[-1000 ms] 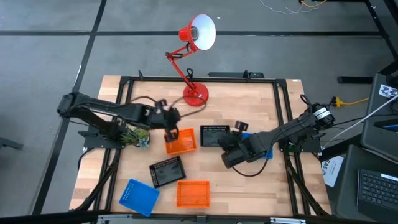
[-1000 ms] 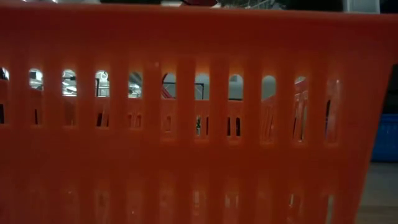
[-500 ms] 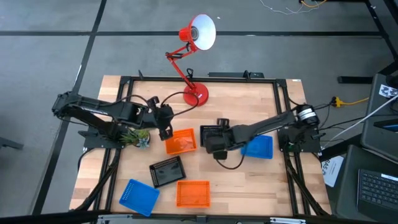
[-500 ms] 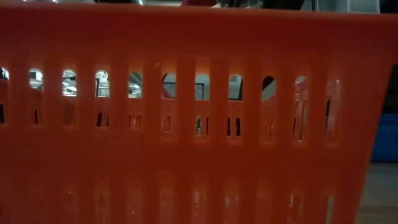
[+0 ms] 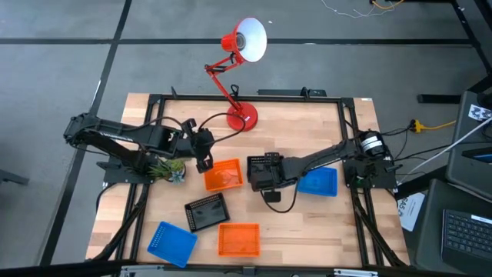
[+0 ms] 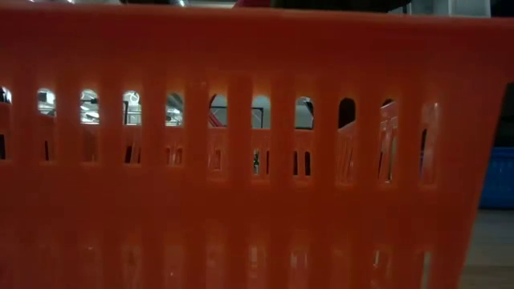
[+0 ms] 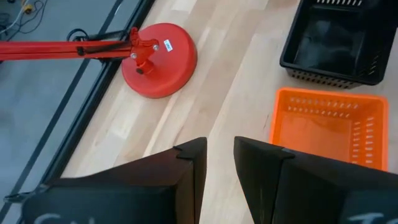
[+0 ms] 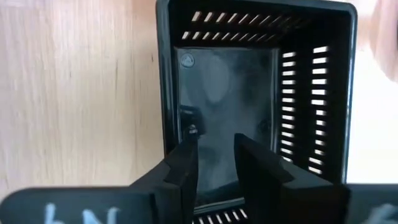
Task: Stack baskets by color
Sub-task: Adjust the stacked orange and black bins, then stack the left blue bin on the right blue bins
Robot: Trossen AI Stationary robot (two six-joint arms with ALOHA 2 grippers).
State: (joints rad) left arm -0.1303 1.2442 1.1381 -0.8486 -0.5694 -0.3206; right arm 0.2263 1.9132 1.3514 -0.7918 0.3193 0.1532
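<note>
My right gripper (image 5: 264,177) (image 8: 215,144) hangs open, pointing down over the inside of a black basket (image 5: 265,166) (image 8: 255,93) at the table's middle. I cannot see it touch the basket. My left gripper (image 5: 204,161) (image 7: 219,146) is open and empty, just left of an orange basket (image 5: 224,175) (image 7: 323,127). A blue basket (image 5: 318,181) lies right of the black one. Near the front lie another black basket (image 5: 206,211), an orange basket (image 5: 238,238) and a blue basket (image 5: 171,244). All rest bottom down on the table.
A red desk lamp stands with its base (image 5: 241,118) (image 7: 158,59) at the far middle of the table. A green tuft (image 5: 171,169) sits by the left arm. The front orange basket's slotted wall (image 6: 241,160) fills the low view.
My right gripper has swung from over the blue basket toward the table's left, sinking and rolling, and now hangs over the middle black basket; the blue basket is uncovered. My left gripper has drawn back a little from the orange basket toward the left.
</note>
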